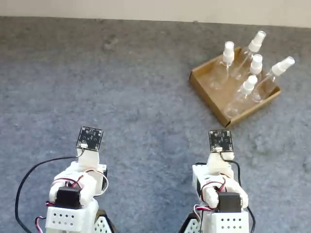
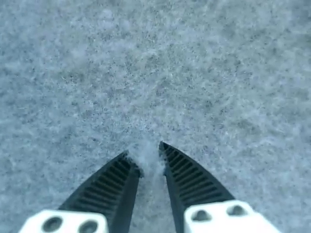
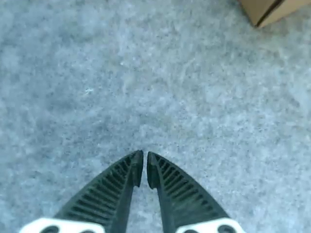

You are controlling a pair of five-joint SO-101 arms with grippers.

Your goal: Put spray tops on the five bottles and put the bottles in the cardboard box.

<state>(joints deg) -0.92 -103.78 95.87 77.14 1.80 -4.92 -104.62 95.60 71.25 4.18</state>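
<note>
Finding: a robotics test bench, in a lab or a workshop; which one cannot be told. Evidence: counter (image 1: 121,73) covered in grey felt-like matting; small white left arm (image 1: 77,194) and right arm (image 1: 221,194) with exposed servos (image 1: 68,198); plain pale wall (image 1: 146,7) behind.

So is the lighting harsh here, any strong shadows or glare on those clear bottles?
High view: soft, even light; the cardboard box throws barely any shadow on the grey carpet, and the bottles show no strong glare. Left wrist view: evenly lit around the left gripper, no hard shadow. Right wrist view: the same around the right gripper.
</note>
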